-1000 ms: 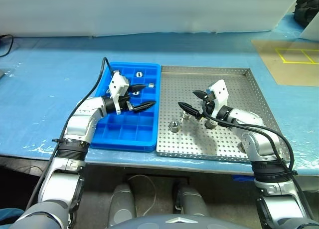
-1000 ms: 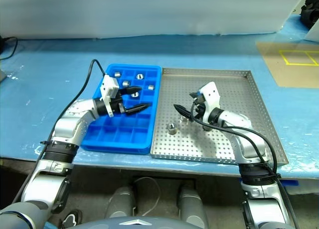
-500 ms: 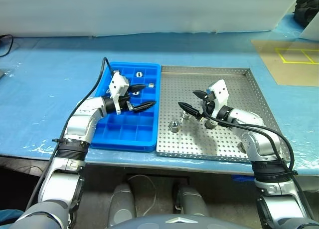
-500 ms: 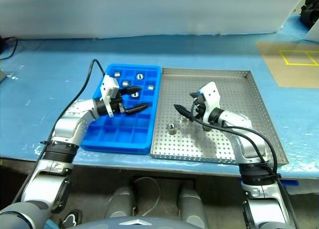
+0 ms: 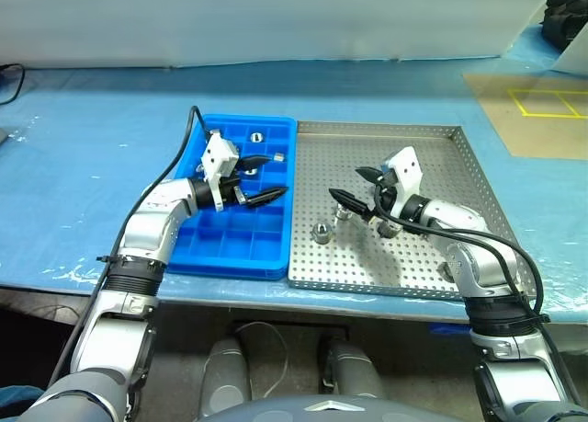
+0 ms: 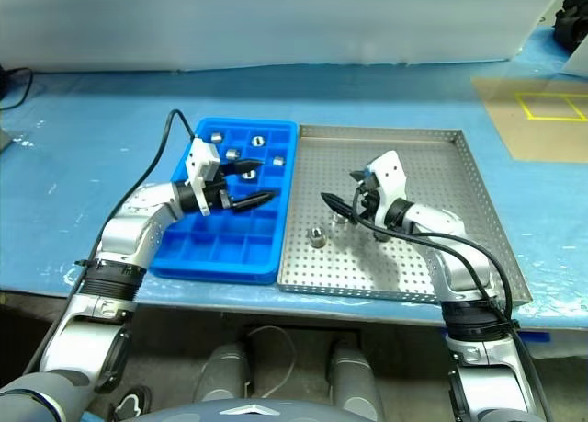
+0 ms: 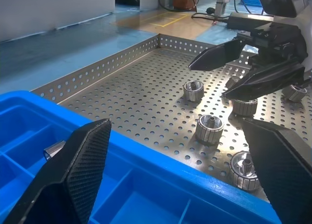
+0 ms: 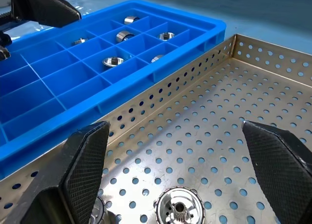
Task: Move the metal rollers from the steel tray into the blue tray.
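With both pincers wide open and empty, the left pincer best moves right to a metal roller (image 5: 344, 211) on the steel tray (image 5: 459, 165) while the right one draws off to the right — the left pincer (image 5: 260, 176) hovers over the blue tray (image 5: 276, 128), where several rollers already lie.

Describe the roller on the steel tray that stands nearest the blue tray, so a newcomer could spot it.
Find the steel tray right of the blue tray. The roller stands alone near the steel tray's left edge, apart from the others clustered under the right gripper.
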